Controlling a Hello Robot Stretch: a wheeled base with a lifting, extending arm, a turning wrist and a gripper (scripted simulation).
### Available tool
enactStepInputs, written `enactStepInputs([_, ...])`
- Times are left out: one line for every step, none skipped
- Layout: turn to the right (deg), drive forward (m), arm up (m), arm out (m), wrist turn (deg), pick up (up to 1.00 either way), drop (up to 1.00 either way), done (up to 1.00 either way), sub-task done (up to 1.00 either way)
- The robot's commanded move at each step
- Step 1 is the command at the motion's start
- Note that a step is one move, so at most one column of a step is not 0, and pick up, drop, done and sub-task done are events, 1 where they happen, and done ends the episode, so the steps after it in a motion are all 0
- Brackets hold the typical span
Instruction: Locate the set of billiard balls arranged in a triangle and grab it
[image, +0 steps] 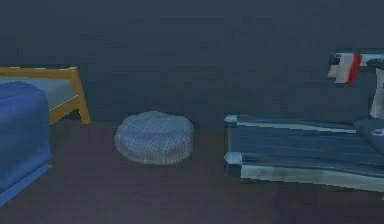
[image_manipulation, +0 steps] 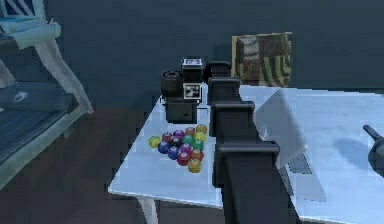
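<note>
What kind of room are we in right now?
Probably a bedroom that doubles as a home gym: a blue bed, a treadmill, and a white table carrying billiard balls.

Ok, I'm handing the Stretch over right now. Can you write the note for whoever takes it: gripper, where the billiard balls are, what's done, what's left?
Gripper: at the far end of the arm, which extends across the white table. Cannot tell whether it holds anything.
Billiard balls: a coloured triangle lying on the table, just left of the arm in the arm side view.
Done: balls found, and the arm is out over the table.
Left: bring the gripper to the balls, grab them and lift them clear.
Nearby: treadmill close to the table's front end.
</note>
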Motion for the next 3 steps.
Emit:
enactStepInputs([0.0, 0.0, 0.0, 0.0, 9.0, 0.0, 0.0, 0.0, 0.0])
enactStepInputs([0.0, 0.0, -0.3, 0.0, 0.0, 0.0, 0.0, 0.0, 0.0])
enactStepInputs([0.0, 0.0, 0.0, 0.0, 0.0, 1.0, 0.0, 0.0, 0.0])
